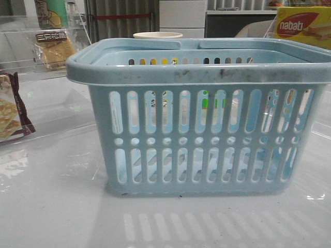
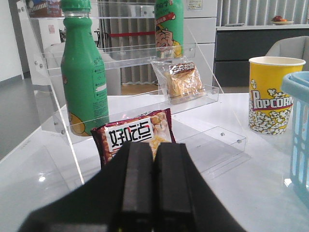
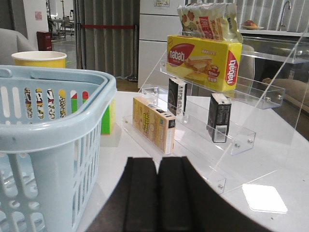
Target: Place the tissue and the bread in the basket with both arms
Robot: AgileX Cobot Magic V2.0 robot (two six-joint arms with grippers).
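The light-blue basket (image 1: 201, 129) stands in the middle of the table; it also shows in the right wrist view (image 3: 48, 135) and its edge in the left wrist view (image 2: 299, 121). The bread (image 2: 181, 82), a clear packet with a dark label, leans on a clear acrylic shelf; it also shows in the front view (image 1: 54, 46). The tissue (image 3: 219, 118), a dark pack, stands upright on another acrylic shelf, with a second dark pack (image 3: 177, 95) behind it. My left gripper (image 2: 154, 147) is shut and empty, short of the bread. My right gripper (image 3: 157, 162) is shut and empty beside the basket.
A maroon-edged snack bag (image 2: 135, 135) leans just ahead of my left gripper, a green bottle (image 2: 84, 77) on the shelf behind it. A yellow popcorn cup (image 2: 273, 96) stands behind the basket. A yellow nabati box (image 3: 205, 60) and a tan box (image 3: 154, 123) share the tissue's shelf.
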